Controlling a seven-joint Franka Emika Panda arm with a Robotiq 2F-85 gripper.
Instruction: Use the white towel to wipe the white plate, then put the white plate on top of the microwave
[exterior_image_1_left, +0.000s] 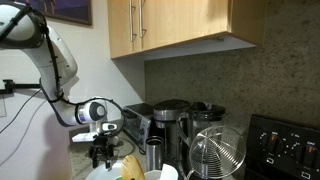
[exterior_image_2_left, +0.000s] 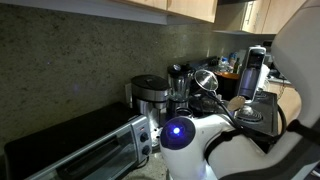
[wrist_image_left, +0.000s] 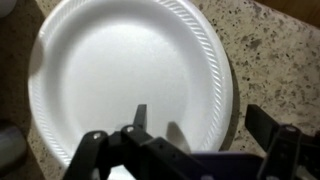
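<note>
The round white ribbed plate (wrist_image_left: 120, 70) lies on the speckled tabletop (wrist_image_left: 275, 50). The gripper (wrist_image_left: 180, 135) above it gapes wide, empty.

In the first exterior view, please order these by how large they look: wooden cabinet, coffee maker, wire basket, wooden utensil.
1. wooden cabinet
2. coffee maker and wire basket: they look alike, and the basket seems nearer the camera, so they are not ranked
3. wooden utensil, partly cut off by the frame
</note>
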